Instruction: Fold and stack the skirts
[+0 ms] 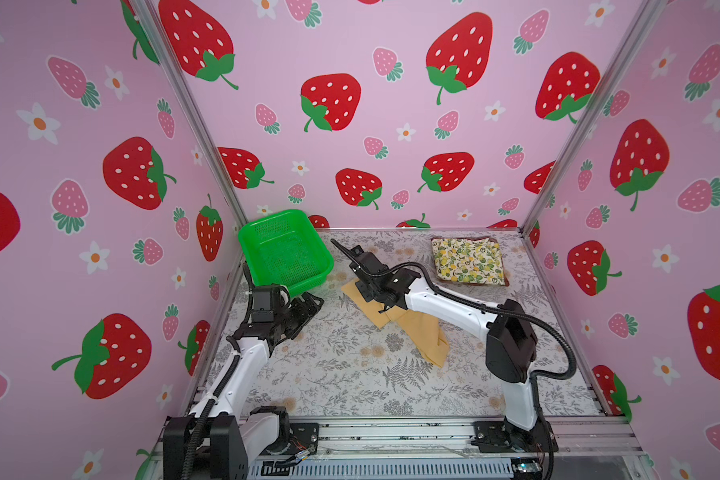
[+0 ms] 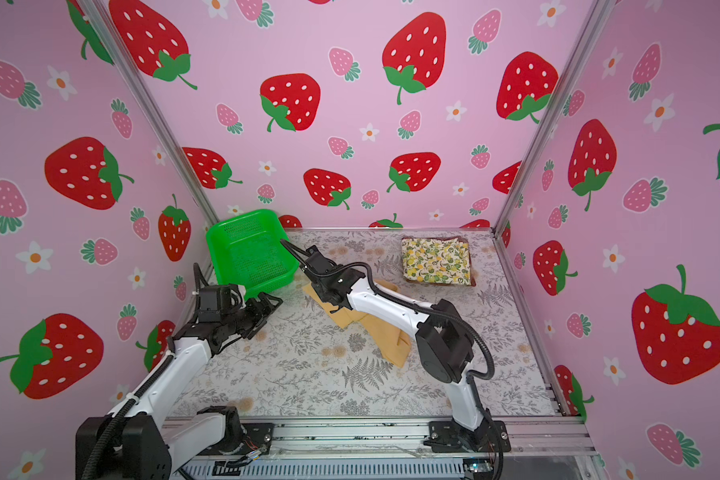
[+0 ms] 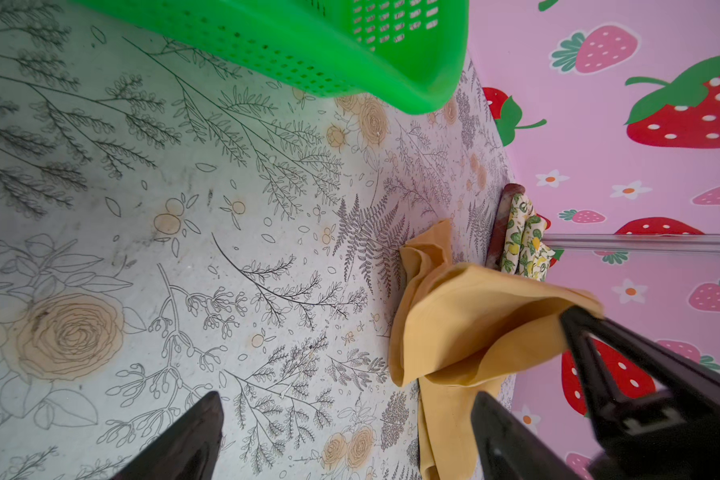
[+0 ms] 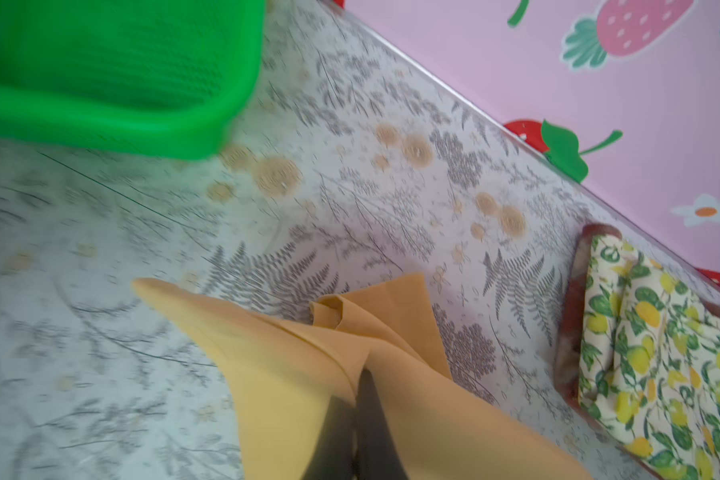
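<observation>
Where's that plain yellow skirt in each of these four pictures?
Top view: mustard skirt near the middle, right of the green basket.
Top view: mustard skirt, same spot.
Left wrist: lower right.
Right wrist: bottom centre, pinched in the right claw.
Shared landmark: the green basket, in all four.

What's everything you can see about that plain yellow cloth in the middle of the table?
The mustard-yellow skirt is plain, thin, soft-looking cloth, rumpled and loosely doubled over. It lies centrally, apart from the green basket and the lemon-print skirt. The right gripper is shut on one edge, holding it up in a peak while the rest trails on the table.
</observation>
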Robot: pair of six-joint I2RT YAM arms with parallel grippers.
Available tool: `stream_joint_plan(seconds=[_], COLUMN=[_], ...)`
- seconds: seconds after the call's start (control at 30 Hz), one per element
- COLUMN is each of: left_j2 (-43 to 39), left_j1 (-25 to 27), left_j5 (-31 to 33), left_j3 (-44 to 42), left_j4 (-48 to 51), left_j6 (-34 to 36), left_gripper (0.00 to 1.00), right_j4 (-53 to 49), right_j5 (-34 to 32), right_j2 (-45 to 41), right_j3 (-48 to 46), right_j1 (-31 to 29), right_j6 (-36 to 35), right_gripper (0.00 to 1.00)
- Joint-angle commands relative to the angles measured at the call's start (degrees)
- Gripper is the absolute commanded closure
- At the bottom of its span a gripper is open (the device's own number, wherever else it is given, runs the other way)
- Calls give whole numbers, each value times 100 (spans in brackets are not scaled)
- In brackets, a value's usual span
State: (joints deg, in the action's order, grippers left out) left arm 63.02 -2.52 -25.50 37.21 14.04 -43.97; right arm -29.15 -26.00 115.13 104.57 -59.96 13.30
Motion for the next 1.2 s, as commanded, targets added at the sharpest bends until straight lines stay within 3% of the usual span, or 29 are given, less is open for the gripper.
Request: stream_joint_plan(seconds=[0.0,0.1,0.23,0.3,0.43,0.57,0.73,0.9,1.07,1.17], left_j2=[-122,-190,-248,-245,-155,-72,-28,-14,20,72], left_j1=[-101,-151,-178,-184,-180,-180,-172,-161,-56,118], left_j5=[-17,-21,-43,-43,-119,-197,-223,-456,-632,-659], left_j3=[-3,-11,-12,-3,10,32,-12,-39,-65,-52], left_j4=[64,99,116,118,60,38,-54,-124,-118,-130], left_j6=[17,27,106,127,102,90,46,49,186,207], left_gripper=[6,6,6,6,6,6,6,7,8,8], right_j4=[-651,-733,-339,-67,592,994,1476,2066,2125,2314], right_j5=[579,1134,1535,1947,3038,3843,3993,4478,3703,3655], right_j2=[-252,-611,-1489,-1955,-2768,-3096,-2946,-2675,-2888,-3110], right_j3=[726,956,216,-441,-2167,-3640,-4747,-5095,-4995,-5028], right_j1=[-293,-332,-116,257,1578,2654,3310,3781,3895,4288], right_j6=[34,287,680,957,1501,1665,1518,1720,1764,1812], right_gripper=[100,100,100,100,100,100,100,100,100,100])
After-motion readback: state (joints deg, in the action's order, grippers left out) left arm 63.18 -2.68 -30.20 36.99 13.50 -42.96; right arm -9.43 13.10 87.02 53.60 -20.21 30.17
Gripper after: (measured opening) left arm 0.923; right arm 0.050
